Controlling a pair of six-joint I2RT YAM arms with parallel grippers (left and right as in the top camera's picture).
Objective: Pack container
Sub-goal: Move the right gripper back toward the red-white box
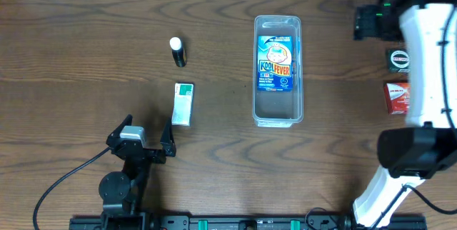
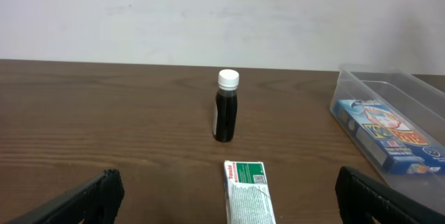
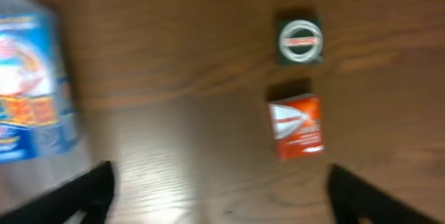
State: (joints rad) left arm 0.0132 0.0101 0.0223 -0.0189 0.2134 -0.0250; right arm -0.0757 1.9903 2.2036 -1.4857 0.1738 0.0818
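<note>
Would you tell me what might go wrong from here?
The bottle stands upright and narrow; a clumsy approach by the left end effector could topple it. The blue box already fills much of the container, so later items may jam. The red box sits close to a dark square item; grabbing one may nudge the other.
</note>
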